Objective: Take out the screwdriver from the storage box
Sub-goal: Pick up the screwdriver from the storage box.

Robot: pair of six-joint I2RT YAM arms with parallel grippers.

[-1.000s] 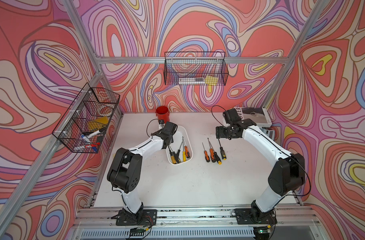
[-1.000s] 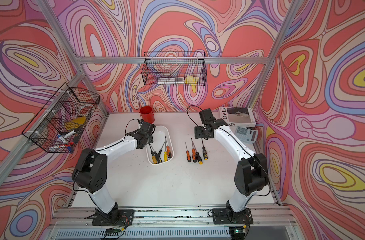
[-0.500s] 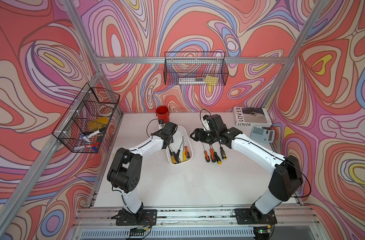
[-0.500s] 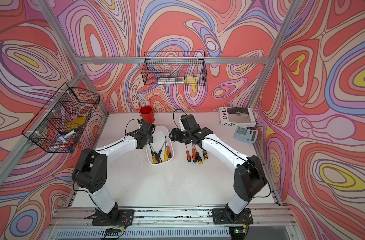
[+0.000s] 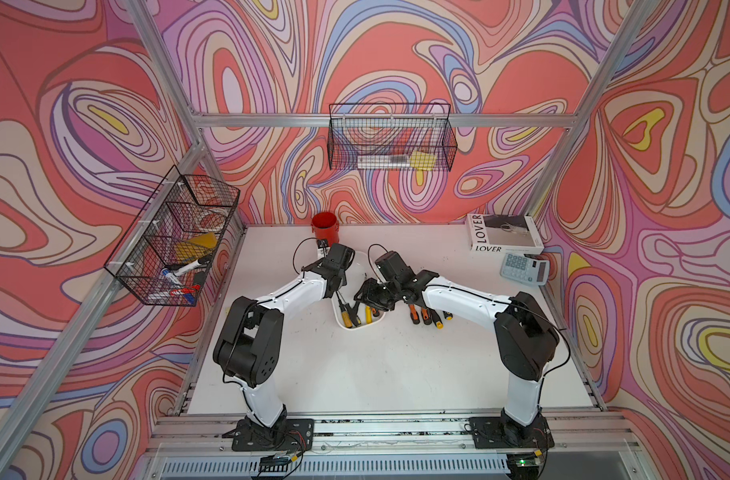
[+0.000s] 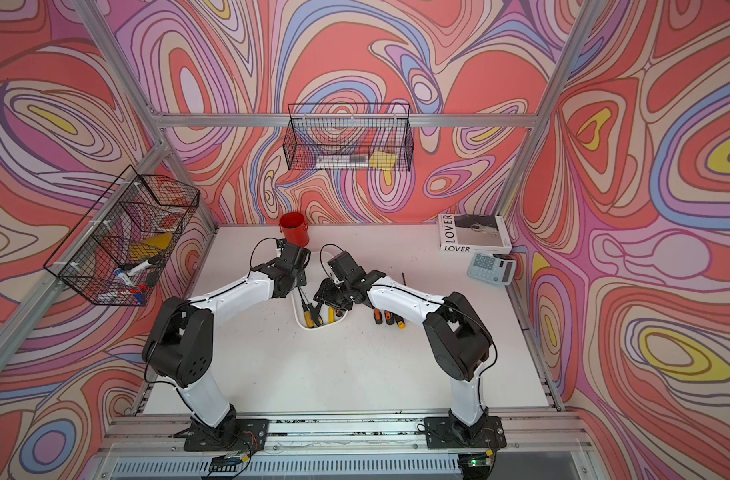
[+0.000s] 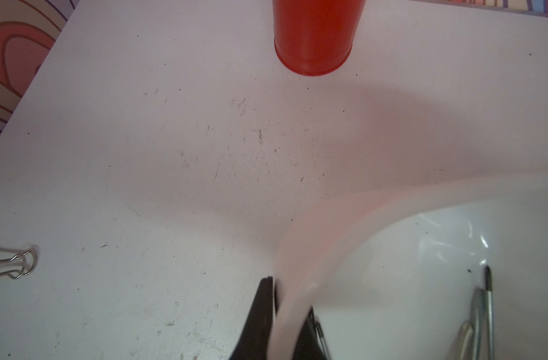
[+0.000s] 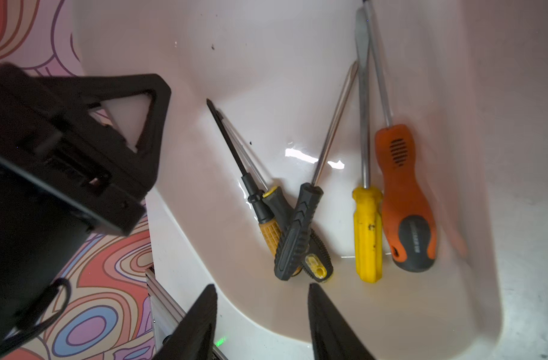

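The storage box is a shallow white tub in the middle of the table, seen in both top views. Several screwdrivers lie in it: an orange-and-grey one, a yellow one, and a black one that crosses two yellow-and-black ones. My left gripper is shut on the storage box rim, at its left side. My right gripper hangs open over the box, a little short of the handle ends, with nothing between its fingers. From above it appears as.
Four more screwdrivers lie on the table just right of the box, under my right forearm. A red cup stands behind the box. A book and a calculator sit back right. Wire baskets hang on the walls. A binder clip lies left.
My right arm has swung left, from near the book to over the storage box, and its jaws have narrowed. The left arm has stayed put on the rim.
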